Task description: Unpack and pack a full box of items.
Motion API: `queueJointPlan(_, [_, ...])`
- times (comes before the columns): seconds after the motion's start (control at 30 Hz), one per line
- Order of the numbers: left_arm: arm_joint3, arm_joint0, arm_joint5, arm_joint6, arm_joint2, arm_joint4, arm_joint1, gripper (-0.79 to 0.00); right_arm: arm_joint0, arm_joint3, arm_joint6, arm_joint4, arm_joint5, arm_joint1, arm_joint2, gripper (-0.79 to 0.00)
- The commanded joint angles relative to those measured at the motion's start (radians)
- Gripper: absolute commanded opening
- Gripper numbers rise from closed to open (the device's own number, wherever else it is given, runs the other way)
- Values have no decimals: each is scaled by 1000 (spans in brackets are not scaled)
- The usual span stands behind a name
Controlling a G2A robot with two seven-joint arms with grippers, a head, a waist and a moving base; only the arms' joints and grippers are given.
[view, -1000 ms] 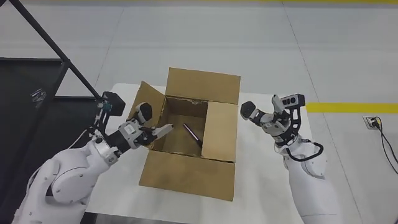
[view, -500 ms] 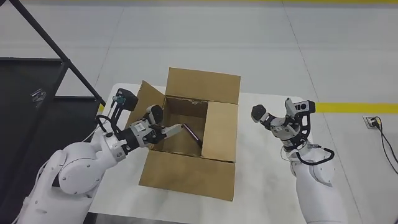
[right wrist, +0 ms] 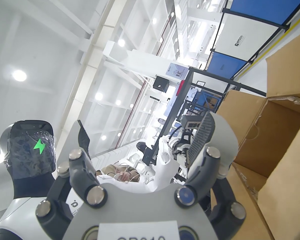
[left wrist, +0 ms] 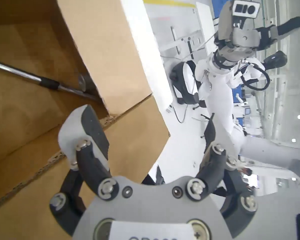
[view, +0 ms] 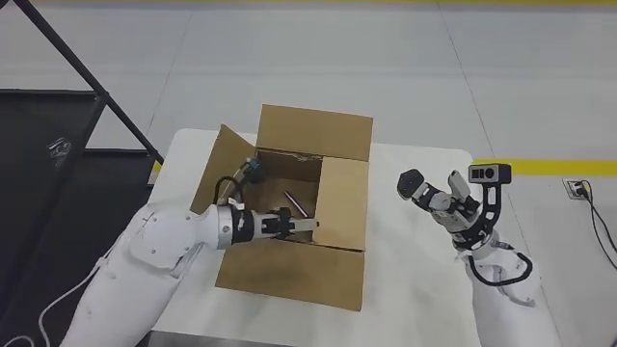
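Note:
An open cardboard box (view: 314, 133) stands mid-table with its flaps spread. Inside lies a thin metal rod with a dark grip (view: 300, 202), which also shows on the box floor (left wrist: 27, 74). My left gripper (view: 292, 224) is above the box opening near its right side, open, a short way from the rod. Close up, the left gripper (left wrist: 150, 131) has a cardboard flap edge (left wrist: 130, 51) between its spread jaws. My right gripper (view: 430, 185) hangs open above the table right of the box, holding nothing. It is open in its own view too (right wrist: 145, 136).
The white table (view: 405, 280) has bare room to the right of the box and in front of it. A black frame (view: 87, 87) stands at the left. From the right wrist, the box's side (right wrist: 277, 138) is seen close by.
My left gripper has moved from the box's left flap down to just above the box opening and rightward towards the rod. My right arm has drawn back to the right, away from the box.

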Motion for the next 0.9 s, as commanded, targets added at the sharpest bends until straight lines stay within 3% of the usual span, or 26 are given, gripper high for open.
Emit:
queueJointPlan(0.0, [79, -47, 16, 7, 58, 3, -16, 0, -19, -5, -1, 18, -7, 5, 22, 0])
queueJointPlan(0.2, [261, -142, -27, 80, 183, -27, -68, 0, -72, -41, -8, 50, -32, 16, 66, 0])
queueJointPlan(0.4, [400, -184, -162, 160, 257, -132, -121, 0, -107, -79, -23, 61, -41, 24, 89, 0])
queueJointPlan(0.63, [521, -223, -325, 128, 276, -253, -158, 0, -127, -104, -39, 72, -54, 32, 98, 0])
queueJointPlan(0.87, [546, -222, -447, 105, 251, -319, -168, 0, -134, -114, -45, 78, -61, 39, 94, 0])
